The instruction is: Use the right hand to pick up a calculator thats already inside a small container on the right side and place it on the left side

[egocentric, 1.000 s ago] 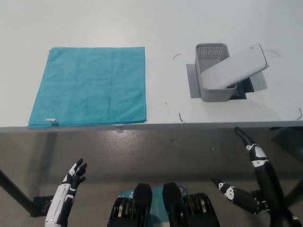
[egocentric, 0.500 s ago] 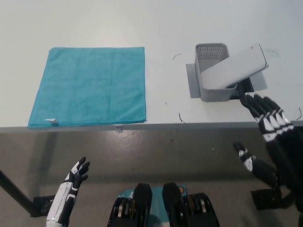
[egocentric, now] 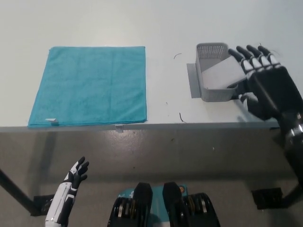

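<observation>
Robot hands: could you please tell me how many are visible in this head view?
2. The white left hand rests at lower left, below the table edge; the black right hand reaches over the calculator at right.

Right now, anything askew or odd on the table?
Only the calculator: it leans tilted in the small grey basket, not lying flat, with the black right hand over its outer end. The teal cloth lies flat. The white left hand rests low.

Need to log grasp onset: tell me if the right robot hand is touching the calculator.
Cannot tell. In the head view the right robot hand overlaps the calculator, hiding any contact or gap.
</observation>
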{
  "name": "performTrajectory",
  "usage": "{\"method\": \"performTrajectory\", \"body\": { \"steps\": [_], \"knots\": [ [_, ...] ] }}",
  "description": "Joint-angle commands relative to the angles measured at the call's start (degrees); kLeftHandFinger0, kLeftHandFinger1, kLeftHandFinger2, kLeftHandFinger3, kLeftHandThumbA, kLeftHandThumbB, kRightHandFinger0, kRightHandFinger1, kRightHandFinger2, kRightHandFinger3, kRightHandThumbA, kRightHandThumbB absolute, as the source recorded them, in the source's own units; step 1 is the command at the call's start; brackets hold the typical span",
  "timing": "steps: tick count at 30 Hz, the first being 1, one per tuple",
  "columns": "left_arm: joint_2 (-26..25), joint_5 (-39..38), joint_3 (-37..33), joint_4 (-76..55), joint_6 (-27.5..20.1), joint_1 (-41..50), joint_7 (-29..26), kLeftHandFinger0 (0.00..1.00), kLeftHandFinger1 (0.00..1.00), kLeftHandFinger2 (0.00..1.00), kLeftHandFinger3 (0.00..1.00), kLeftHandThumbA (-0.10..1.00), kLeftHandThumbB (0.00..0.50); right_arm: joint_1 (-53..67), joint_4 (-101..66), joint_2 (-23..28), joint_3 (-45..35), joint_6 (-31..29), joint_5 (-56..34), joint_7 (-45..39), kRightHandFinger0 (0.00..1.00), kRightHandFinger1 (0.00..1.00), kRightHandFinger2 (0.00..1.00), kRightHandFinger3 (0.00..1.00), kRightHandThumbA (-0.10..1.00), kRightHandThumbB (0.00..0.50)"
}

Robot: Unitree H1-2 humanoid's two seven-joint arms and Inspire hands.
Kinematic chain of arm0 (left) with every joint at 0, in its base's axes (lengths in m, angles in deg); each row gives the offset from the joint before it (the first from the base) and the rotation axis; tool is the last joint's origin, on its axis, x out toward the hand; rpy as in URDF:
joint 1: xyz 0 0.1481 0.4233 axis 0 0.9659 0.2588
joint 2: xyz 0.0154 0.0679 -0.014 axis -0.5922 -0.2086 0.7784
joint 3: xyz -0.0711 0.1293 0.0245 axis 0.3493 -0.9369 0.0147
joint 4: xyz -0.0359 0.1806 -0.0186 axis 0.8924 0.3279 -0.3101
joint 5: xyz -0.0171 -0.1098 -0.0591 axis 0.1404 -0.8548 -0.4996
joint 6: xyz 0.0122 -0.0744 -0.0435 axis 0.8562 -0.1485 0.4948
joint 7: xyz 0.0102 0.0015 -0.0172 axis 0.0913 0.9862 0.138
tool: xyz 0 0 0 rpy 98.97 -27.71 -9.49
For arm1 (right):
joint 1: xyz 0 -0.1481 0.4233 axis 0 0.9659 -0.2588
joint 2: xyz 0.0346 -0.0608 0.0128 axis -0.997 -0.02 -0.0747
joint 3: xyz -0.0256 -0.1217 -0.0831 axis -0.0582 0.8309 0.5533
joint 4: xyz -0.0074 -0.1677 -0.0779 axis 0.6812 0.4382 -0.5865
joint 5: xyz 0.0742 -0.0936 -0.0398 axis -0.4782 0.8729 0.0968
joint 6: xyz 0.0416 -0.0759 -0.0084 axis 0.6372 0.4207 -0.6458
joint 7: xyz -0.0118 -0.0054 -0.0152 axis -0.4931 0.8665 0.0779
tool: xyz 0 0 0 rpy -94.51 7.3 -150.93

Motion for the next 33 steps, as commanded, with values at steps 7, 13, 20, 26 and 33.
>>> {"method": "performTrajectory", "body": {
  "steps": [7, 13, 20, 26, 33],
  "knots": [
    [-1.3, -0.7, 0.2, -3.1, -1.5, 0.5, 1.1, 1.0, 1.0, 1.0, 1.0, 1.0, 0.027, -11.9, 17.4, 2.9, 6.1, 7.2, 9.1, 1.4, 1.0, 1.0, 1.0, 1.0, 0.7, 0.5],
    [-1.3, -1.4, 0.5, -2.6, -2.0, 0.5, 1.3, 1.0, 1.0, 1.0, 1.0, 1.0, 0.023, -13.8, 21.2, 2.9, 7.5, 8.7, 8.0, 0.1, 1.0, 1.0, 1.0, 1.0, 0.73, 0.5],
    [-1.4, -1.1, 0.5, -2.8, -1.8, 1.3, 1.5, 1.0, 1.0, 1.0, 1.0, 1.0, 0.021, -13.1, 19.3, 3.5, 9.0, 9.2, 8.0, -1.5, 1.0, 1.0, 1.0, 1.0, 0.76, 0.5],
    [-1.2, -1.2, 0.4, -2.8, -1.7, 2.0, 1.7, 1.0, 1.0, 1.0, 1.0, 1.0, 0.018, -14.0, 21.8, 3.6, 11.1, 8.3, 9.3, 4.1, 1.0, 1.0, 1.0, 1.0, 0.77, 0.5],
    [-1.1, -0.5, 0.1, -3.1, -1.5, 2.2, 1.6, 1.0, 1.0, 1.0, 1.0, 1.0, 0.008, -17.0, 31.2, 1.8, 14.0, 6.2, 8.5, 12.2, 1.0, 1.0, 1.0, 1.0, 0.74, 0.5]
  ]
}}
